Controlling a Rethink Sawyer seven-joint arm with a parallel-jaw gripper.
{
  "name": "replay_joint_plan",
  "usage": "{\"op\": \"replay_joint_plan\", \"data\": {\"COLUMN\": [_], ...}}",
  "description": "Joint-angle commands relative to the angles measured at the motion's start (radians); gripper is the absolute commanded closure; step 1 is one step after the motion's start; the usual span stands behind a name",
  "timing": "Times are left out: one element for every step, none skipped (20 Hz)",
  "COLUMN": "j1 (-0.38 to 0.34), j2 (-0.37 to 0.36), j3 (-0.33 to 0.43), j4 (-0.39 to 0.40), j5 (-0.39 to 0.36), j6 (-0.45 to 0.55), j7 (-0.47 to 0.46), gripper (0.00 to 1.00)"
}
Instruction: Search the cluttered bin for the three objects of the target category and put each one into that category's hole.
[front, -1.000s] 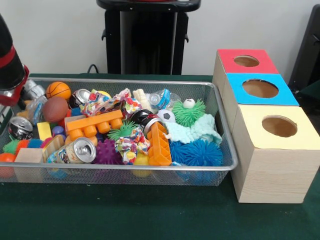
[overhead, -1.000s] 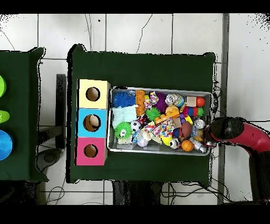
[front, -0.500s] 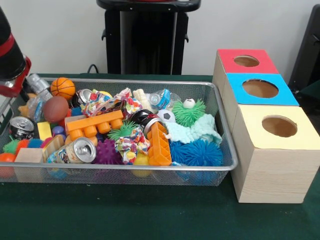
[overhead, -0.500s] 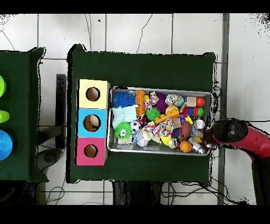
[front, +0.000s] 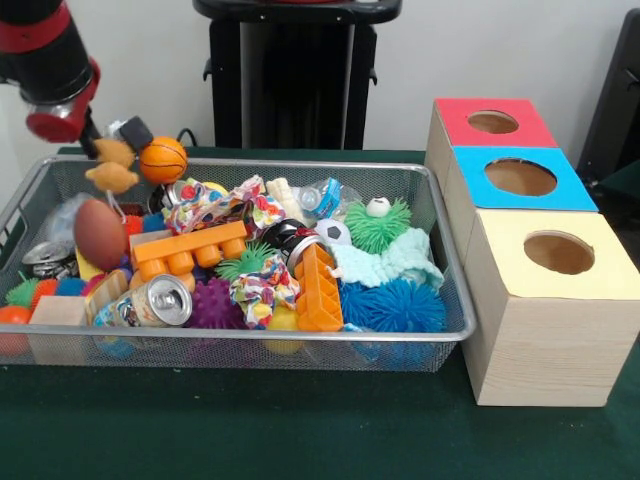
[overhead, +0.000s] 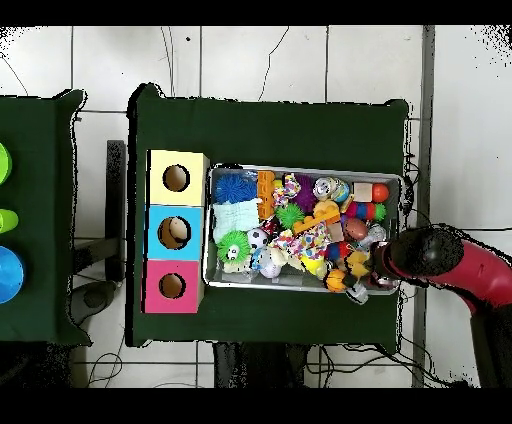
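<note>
My gripper (front: 125, 140) hangs over the wire bin's (front: 420, 200) far left corner, at the end of the red and black arm. An orange basketball (front: 163, 160) sits raised at the far rim, right beside the gripper. A lumpy tan toy (front: 112, 165) hangs just under it. The tan toy is the one held. A brown football (front: 100, 232) lies below in the clutter. A small soccer ball (front: 333, 232) rests mid-bin. Overhead, the gripper (overhead: 372, 270) is at the bin's (overhead: 300, 168) right end, the basketball (overhead: 336, 281) by its lower edge.
Beside the bin stand three wooden boxes with holes in their tops: red (front: 493, 122), blue (front: 520, 177) and yellow (front: 558, 252). The bin also holds an orange block (front: 185, 250), a can (front: 160, 300), spiky balls (front: 400, 305), scrunchies and a mint cloth (front: 400, 262).
The arm rose and swung right along the bin's far side. The basketball and the tan toy came up and right with it. The football dropped lower in the bin.
</note>
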Motion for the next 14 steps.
{"op": "replay_joint_plan", "data": {"j1": [0.026,0.027,0.027,0.027,0.021,0.026,0.032,0.039,0.046,0.050,0.047,0.051,0.056,0.066], "j2": [-0.082,-0.090,-0.098,-0.102,-0.106,-0.112,-0.111,-0.110,-0.099,-0.093,-0.084,-0.086,-0.098,-0.109], "j3": [0.135,0.143,0.152,0.158,0.178,0.186,0.190,0.191,0.193,0.195,0.209,0.210,0.213,0.211], "j4": [0.194,0.205,0.216,0.223,0.234,0.241,0.242,0.240,0.236,0.234,0.241,0.243,0.254,0.256], "j5": [0.080,0.088,0.097,0.103,0.113,0.122,0.130,0.135,0.146,0.153,0.165,0.172,0.189,0.199], "j6": [-0.082,-0.095,-0.111,-0.121,-0.145,-0.157,-0.176,-0.187,-0.218,-0.233,-0.266,-0.271,-0.276,-0.273], "j7": [0.127,0.127,0.130,0.130,0.123,0.131,0.149,0.161,0.189,0.202,0.207,0.214,0.227,0.236], "gripper": [1.00,1.00,1.00,1.00,1.00,1.00,1.00,1.00,1.00,1.00,1.00,1.00,1.00,1.00]}}
